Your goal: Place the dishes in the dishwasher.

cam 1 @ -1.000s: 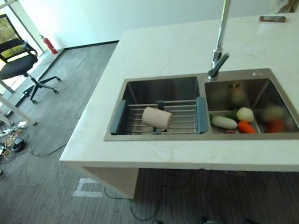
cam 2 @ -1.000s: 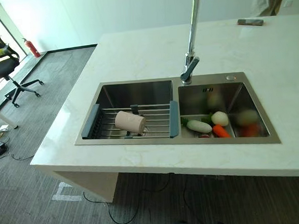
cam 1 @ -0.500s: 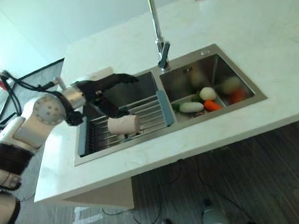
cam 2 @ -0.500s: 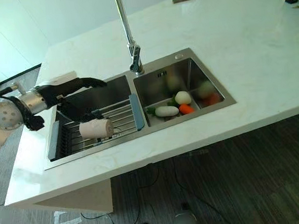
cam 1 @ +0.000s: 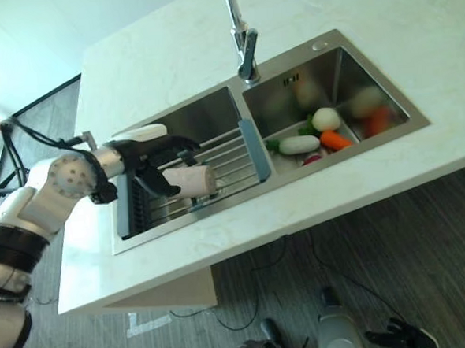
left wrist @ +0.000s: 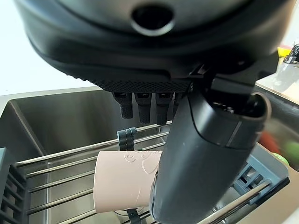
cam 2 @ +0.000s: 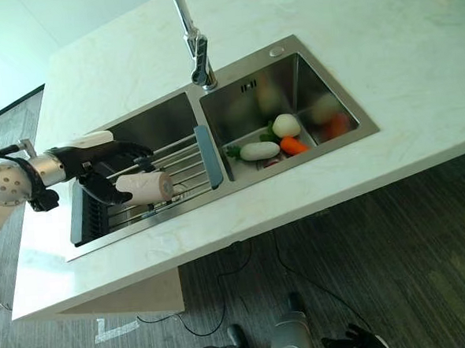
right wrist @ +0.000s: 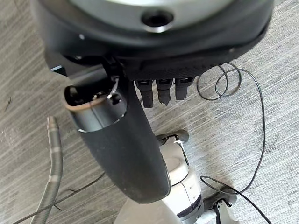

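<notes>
A beige cup (cam 1: 189,180) lies on its side on a wire rack (cam 1: 230,154) that spans the left basin of a steel sink (cam 1: 213,116). My left hand (cam 1: 150,150) reaches in over the rack from the left, open. Its fingers stretch above the cup and its thumb hangs down at the cup's near end. In the left wrist view the thumb (left wrist: 205,154) crosses in front of the cup (left wrist: 122,179), with the fingers (left wrist: 145,102) straight beyond it. I cannot tell whether anything touches the cup. My right hand (cam 2: 352,344) hangs low over the floor, open (right wrist: 126,144).
The right basin holds vegetables: a white radish (cam 1: 297,144), a carrot (cam 1: 337,140) and a pale round one (cam 1: 326,118). A tall faucet (cam 1: 241,39) stands behind the divider. The pale countertop (cam 1: 162,60) surrounds the sink, with its edge and grey floor (cam 1: 426,241) in front.
The camera has swung, so the whole scene shifted. My left hand came into view and has dropped closer over the cup, thumb now beside it. The cup lies where it was.
</notes>
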Motion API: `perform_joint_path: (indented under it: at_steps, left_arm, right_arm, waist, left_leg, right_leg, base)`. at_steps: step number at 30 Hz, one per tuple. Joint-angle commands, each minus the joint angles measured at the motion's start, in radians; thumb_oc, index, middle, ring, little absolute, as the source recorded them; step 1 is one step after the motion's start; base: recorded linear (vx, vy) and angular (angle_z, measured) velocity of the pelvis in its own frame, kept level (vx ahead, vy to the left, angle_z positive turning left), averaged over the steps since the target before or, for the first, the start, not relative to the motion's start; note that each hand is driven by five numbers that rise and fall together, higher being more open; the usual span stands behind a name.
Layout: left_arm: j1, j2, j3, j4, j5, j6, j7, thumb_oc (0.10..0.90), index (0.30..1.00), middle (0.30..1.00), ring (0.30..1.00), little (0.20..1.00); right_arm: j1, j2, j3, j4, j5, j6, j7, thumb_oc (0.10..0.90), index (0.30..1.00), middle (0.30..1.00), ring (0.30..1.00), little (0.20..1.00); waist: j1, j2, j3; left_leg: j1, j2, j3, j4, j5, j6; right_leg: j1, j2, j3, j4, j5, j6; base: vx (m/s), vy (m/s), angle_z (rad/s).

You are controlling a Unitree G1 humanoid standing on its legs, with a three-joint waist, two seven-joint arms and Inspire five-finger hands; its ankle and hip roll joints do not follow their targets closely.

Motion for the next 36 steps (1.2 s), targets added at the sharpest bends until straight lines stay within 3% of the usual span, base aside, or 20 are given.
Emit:
perform_joint_path:
  at_steps: [1,13,16,22,31,32,33,36]
  left_arm:
    - [-0.020,0.029,0.146,0.020,0.018,-0.016,0.070,0.800,0.900,0.900,0.900,0.900]
    - [-0.002,0.012,0.164,0.011,0.074,0.010,0.100,0.800,0.900,0.900,0.900,0.900]
    - [-0.010,0.026,0.156,0.017,0.163,-0.036,0.158,0.800,0.900,0.900,0.900,0.900]
    - [-0.031,0.023,0.149,0.022,0.224,-0.025,0.212,0.800,0.900,0.900,0.900,0.900]
    - [-0.063,0.003,0.138,0.026,0.237,-0.005,0.259,0.800,0.900,0.900,0.900,0.900]
    - [-0.068,0.003,0.134,0.026,0.237,-0.004,0.258,0.582,0.573,0.573,0.573,0.573]
    - [-0.079,0.003,0.123,0.035,0.233,-0.004,0.254,0.400,0.300,0.300,0.300,0.300]
    - [-0.082,-0.001,0.116,0.024,0.249,0.001,0.242,0.400,0.300,0.300,0.300,0.300]
  right_arm:
    - [0.039,-0.023,-0.016,-0.024,0.051,-0.022,0.006,0.800,0.900,0.900,0.900,0.900]
    - [0.016,-0.027,-0.007,-0.087,0.078,-0.002,0.002,0.800,0.900,0.900,0.900,0.900]
    - [0.012,-0.027,-0.006,-0.097,0.076,-0.003,0.004,0.800,0.900,0.900,0.900,0.900]
    - [-0.016,-0.013,0.020,-0.144,0.122,-0.003,0.005,0.800,0.900,0.900,0.900,0.900]
    - [-0.045,-0.011,0.042,-0.188,0.144,0.008,-0.006,0.800,0.900,0.900,0.900,0.900]
    - [-0.049,-0.012,0.044,-0.187,0.146,0.007,-0.005,0.800,0.900,0.900,0.900,0.900]
    - [-0.053,-0.014,0.046,-0.187,0.147,0.005,-0.004,0.800,0.900,0.900,0.900,0.900]
    - [-0.061,-0.012,0.049,-0.194,0.156,0.010,-0.010,0.800,0.900,0.900,0.900,0.900]
  waist:
    - [-0.002,-0.019,-0.033]
    - [-0.006,-0.027,0.019]
    - [-0.005,-0.038,0.037]
    - [0.005,-0.066,0.090]
    - [0.008,-0.078,0.146]
    - [0.008,-0.078,0.151]
    - [0.007,-0.078,0.156]
    - [0.012,-0.080,0.168]
  left_leg:
    - [-0.060,-0.027,-0.061,0.155,-0.218,0.037]
    - [-0.096,-0.032,-0.076,0.155,-0.200,0.036]
    - [-0.109,-0.033,-0.082,0.155,-0.194,0.036]
    - [-0.147,-0.032,-0.096,0.155,-0.177,0.038]
    - [-0.184,-0.031,-0.100,0.155,-0.162,0.036]
    - [-0.189,-0.032,-0.101,0.155,-0.161,0.036]
    - [-0.193,-0.032,-0.101,0.155,-0.159,0.036]
    - [-0.199,-0.034,-0.108,0.155,-0.157,0.036]
  right_leg:
    - [0.055,-0.018,-0.050,0.037,-0.184,0.074]
    - [0.024,-0.012,-0.039,0.037,-0.173,0.067]
    - [0.013,-0.010,-0.037,0.037,-0.166,0.065]
    - [-0.017,-0.005,-0.043,0.037,-0.150,0.058]
    - [-0.053,-0.003,-0.046,0.037,-0.135,0.053]
    - [-0.057,-0.004,-0.046,0.037,-0.134,0.052]
    - [-0.061,-0.004,-0.047,0.037,-0.132,0.052]
    - [-0.066,-0.007,-0.054,0.037,-0.130,0.051]
  base:
    - [0.00,0.000,0.00]
    - [0.00,0.000,0.00]
    - [0.00,0.000,0.00]
    - [-0.06,-0.023,0.03]
    - [-0.03,-0.003,0.00]
    - [-0.04,0.004,0.00]
    - [-0.07,-0.008,0.01]
    - [-0.04,-0.013,0.00]
